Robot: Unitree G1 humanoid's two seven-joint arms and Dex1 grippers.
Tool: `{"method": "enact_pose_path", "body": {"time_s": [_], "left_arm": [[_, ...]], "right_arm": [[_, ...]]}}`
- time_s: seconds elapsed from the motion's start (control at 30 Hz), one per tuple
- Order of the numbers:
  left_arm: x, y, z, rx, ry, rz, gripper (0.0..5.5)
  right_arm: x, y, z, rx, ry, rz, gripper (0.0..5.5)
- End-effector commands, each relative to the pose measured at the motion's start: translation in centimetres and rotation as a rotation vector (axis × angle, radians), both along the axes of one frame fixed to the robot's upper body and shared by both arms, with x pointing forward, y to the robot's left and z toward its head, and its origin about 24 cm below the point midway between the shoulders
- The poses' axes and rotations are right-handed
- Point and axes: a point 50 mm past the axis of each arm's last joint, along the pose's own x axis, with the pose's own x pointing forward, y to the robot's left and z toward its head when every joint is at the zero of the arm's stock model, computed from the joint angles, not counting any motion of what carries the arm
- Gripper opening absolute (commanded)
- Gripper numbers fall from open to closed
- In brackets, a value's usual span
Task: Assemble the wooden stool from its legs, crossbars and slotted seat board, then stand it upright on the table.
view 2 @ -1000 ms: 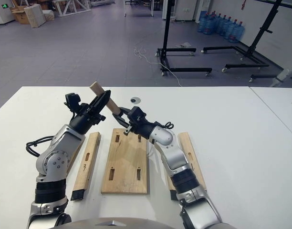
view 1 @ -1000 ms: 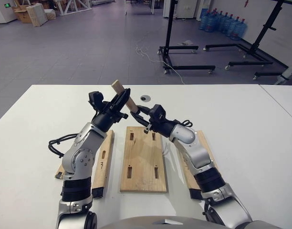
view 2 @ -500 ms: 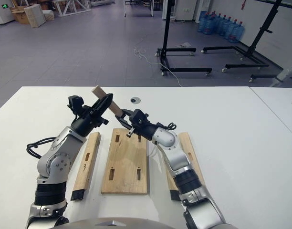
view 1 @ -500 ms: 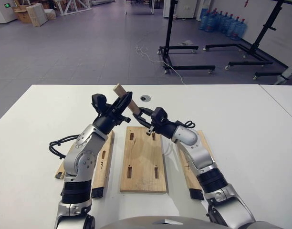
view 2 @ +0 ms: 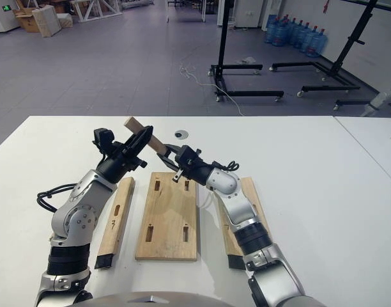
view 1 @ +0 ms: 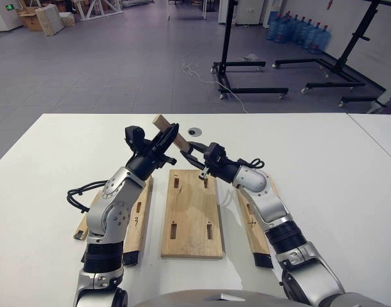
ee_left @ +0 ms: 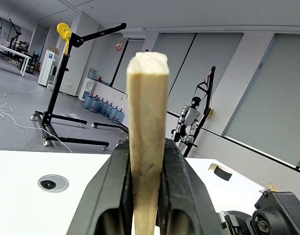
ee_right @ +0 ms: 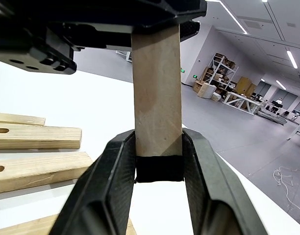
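Observation:
A wooden leg [view 1: 161, 122] with a black-capped lower end [ee_right: 159, 169] is held tilted in the air over the far end of the slotted seat board [view 1: 192, 214]. My left gripper [view 1: 165, 137] is shut on its upper half, and the bare top end [ee_left: 147, 73] sticks out past the fingers. My right gripper [view 1: 188, 152] is shut on the leg just above the black cap, one finger [ee_right: 113, 171] on each side. The seat board lies flat on the white table. Slotted wooden pieces lie flat to its left [view 1: 138, 217] and right [view 1: 252, 220].
A round grommet hole [view 1: 195, 131] sits in the table [view 1: 323, 166] just beyond the grippers. A black cable [view 1: 77, 192] loops beside my left arm. Another wooden piece [view 1: 80, 228] peeks out under that arm. Black wheeled racks [view 1: 246, 70] stand on the floor past the far edge.
Both grippers and the leg between them have drifted slightly to the right and a little lower. The board and the pieces on the table have not moved.

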Motion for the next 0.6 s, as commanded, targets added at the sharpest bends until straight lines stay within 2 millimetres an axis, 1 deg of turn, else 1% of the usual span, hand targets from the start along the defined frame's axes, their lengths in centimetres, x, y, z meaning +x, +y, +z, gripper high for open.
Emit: {"method": "enact_pose_path", "body": {"time_s": [0.03,0.07,0.23,0.3,0.37,0.5,0.6], "left_arm": [[-0.2,-0.5,-0.7,0.026,0.03,-0.035,0.39],[0.0,-0.3,-0.7,0.033,0.028,-0.019,0.39],[1.3,1.2,-0.9,0.059,0.047,0.078,0.39],[1.7,1.9,-0.7,0.059,0.043,0.12,0.39],[2.1,2.5,-0.3,0.056,0.03,0.14,0.39],[2.4,3.1,0.3,0.074,0.015,0.185,0.39],[1.6,3.9,0.8,0.09,0.015,0.231,0.39]], "right_arm": [[1.2,-1.7,0.7,0.024,0.025,-0.113,1.28],[1.0,-1.7,0.6,0.035,0.051,-0.104,1.65],[-0.3,-1.6,0.1,0.1,0.167,-0.078,2.48],[-0.9,-1.5,-0.1,0.102,0.184,-0.067,2.85],[-1.1,-1.4,0.0,0.1,0.186,-0.079,3.19],[0.2,-2.9,0.7,0.142,0.175,-0.175,3.76],[1.0,-3.9,0.9,0.174,0.165,-0.28,3.8]]}}
